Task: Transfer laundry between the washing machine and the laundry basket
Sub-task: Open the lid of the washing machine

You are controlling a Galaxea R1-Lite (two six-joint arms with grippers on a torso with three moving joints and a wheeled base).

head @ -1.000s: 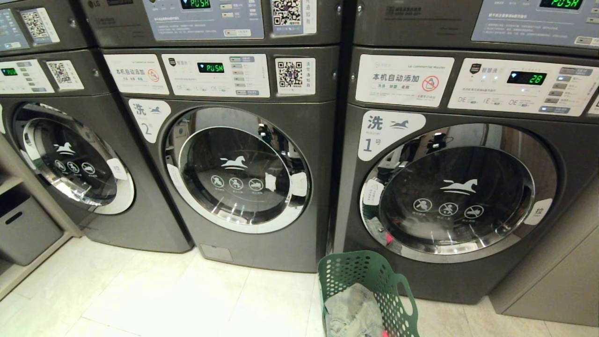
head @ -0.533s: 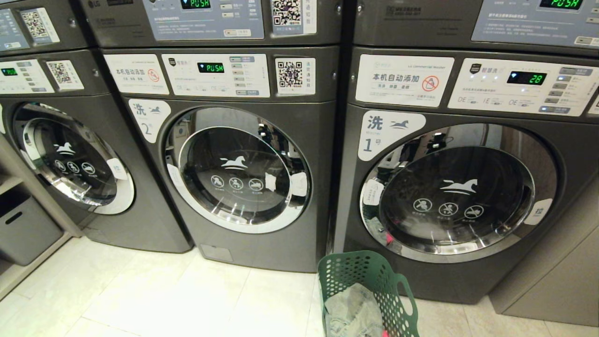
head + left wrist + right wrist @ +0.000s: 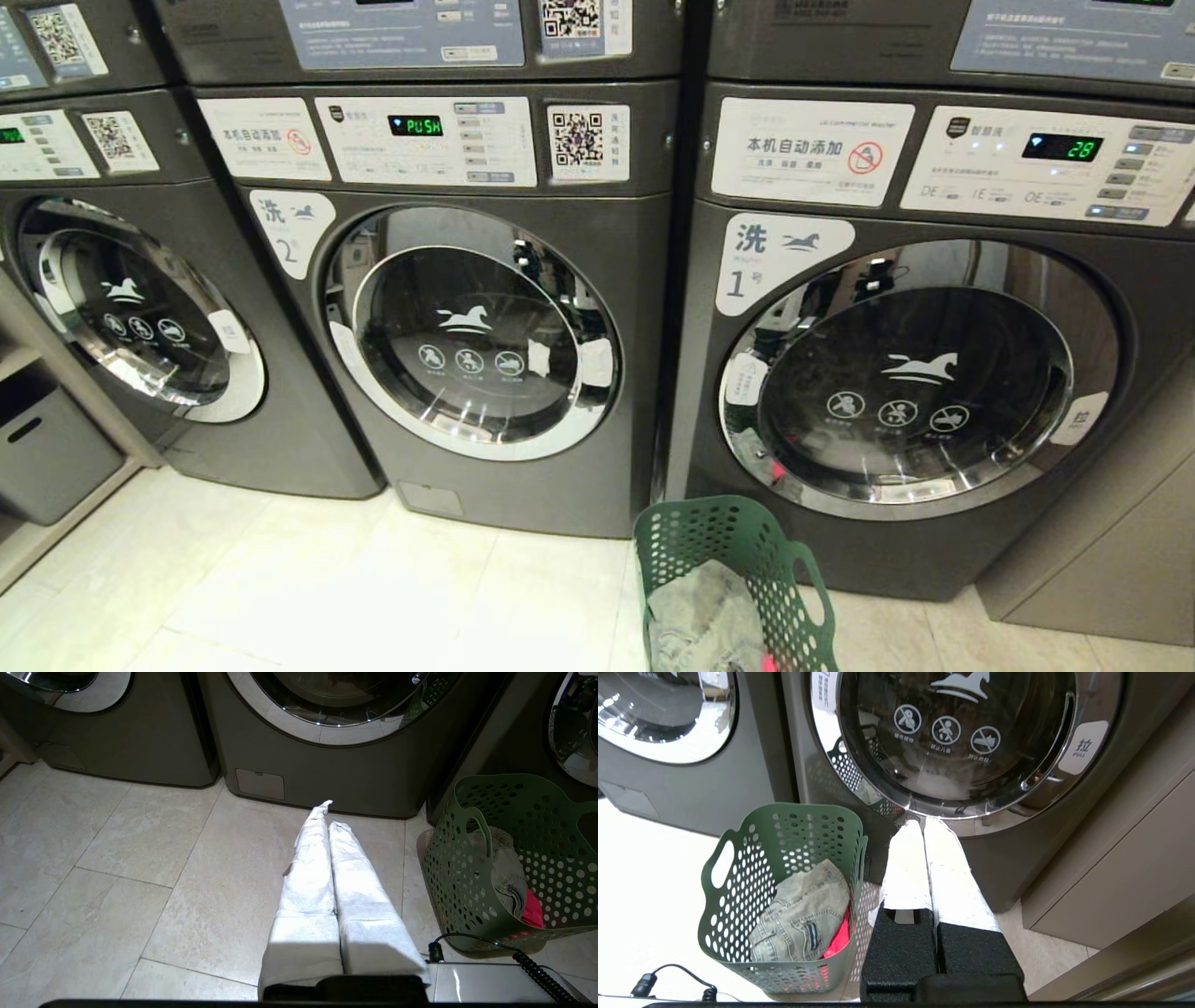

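The washing machine (image 3: 523,495) marked 2 stands in the middle of the head view, its round chrome-rimmed door (image 3: 471,331) closed. On the floor to its right sits the green perforated laundry basket (image 3: 681,537); in it lie grey jeans (image 3: 803,910) over a red garment (image 3: 836,938). My left gripper (image 3: 327,816) hangs low above the tiles in front of that machine's base (image 3: 327,774), white-wrapped fingers pressed together, empty, with the basket (image 3: 467,882) beside it. My right gripper (image 3: 923,825) is shut and empty too, beside the basket (image 3: 784,830). Neither gripper shows in the head view.
An alike machine marked 1 (image 3: 896,392) stands right behind the basket, door closed, display lit. Another machine (image 3: 140,308) is at the left, with a grey bin (image 3: 47,457) under a shelf. A beige cabinet (image 3: 1102,560) flanks the right. A black coiled cable (image 3: 532,961) lies near the basket.
The whole head view has shifted a little, the machines sitting slightly higher in the picture: the camera moved. Machines, basket and laundry keep their places.
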